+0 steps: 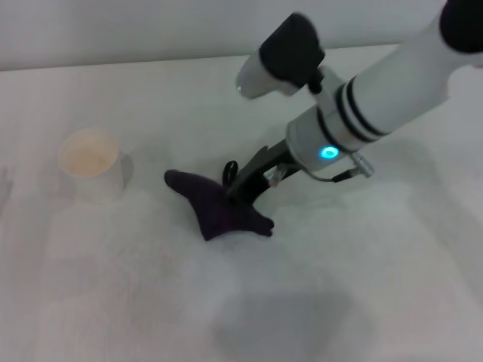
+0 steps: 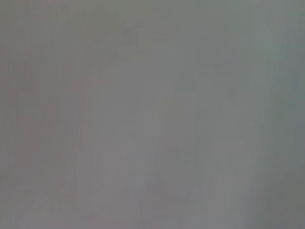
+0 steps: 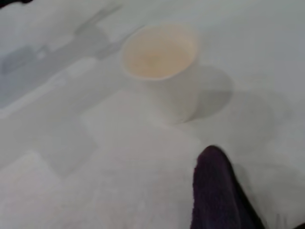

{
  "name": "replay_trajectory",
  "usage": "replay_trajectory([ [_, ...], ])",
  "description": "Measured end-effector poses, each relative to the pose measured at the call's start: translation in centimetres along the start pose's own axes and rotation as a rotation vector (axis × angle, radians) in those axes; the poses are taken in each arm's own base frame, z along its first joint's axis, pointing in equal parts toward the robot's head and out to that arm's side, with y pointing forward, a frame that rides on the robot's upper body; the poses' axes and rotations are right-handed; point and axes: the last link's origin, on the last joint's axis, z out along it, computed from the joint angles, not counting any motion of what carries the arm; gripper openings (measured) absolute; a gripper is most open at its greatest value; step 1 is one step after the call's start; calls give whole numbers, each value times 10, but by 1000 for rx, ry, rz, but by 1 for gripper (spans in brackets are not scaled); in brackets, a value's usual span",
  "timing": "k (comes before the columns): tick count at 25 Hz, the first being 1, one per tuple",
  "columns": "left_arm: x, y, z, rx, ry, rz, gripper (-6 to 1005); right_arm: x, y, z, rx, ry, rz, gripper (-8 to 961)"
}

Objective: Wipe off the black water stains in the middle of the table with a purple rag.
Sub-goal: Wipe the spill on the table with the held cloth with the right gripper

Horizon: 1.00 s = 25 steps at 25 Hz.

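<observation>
At the left of the head view a pale, round paper cup (image 1: 91, 170) stands on the broad white-grey counter (image 1: 362, 302). At centre lies the bunched dark purple cloth rag (image 1: 213, 205), pinched by the right end effector (image 1: 240, 188). I'd say wiping is underway; no black stain shows, perhaps covered. Next: drag the rag firmly across the middle.

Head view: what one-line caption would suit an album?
Right gripper presses a bunched dark purple rag onto the white table, beside a pale paper cup.
</observation>
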Motion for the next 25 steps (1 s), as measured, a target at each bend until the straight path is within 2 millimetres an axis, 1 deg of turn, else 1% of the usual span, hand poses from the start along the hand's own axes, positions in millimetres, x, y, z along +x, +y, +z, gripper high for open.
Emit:
replay_trajectory([
  [4, 1, 2, 3, -8, 3, 1, 891, 1, 8, 16, 19, -31, -25, 89],
  [8, 2, 3, 4, -12, 4, 2, 892, 5, 15, 26, 25, -34, -47, 88],
  [10, 2, 2, 4, -11, 5, 2, 892, 9, 17, 31, 18, -25, -40, 89],
  [14, 2, 2, 4, -10, 5, 1, 891, 10, 17, 33, 15, -29, -22, 91],
  [18, 2, 2, 4, -6, 7, 0, 891, 11, 11, 34, 47, -52, -12, 93],
  [25, 2, 2, 4, -6, 8, -1, 892, 11, -11, 33, 145, -100, 8, 97],
])
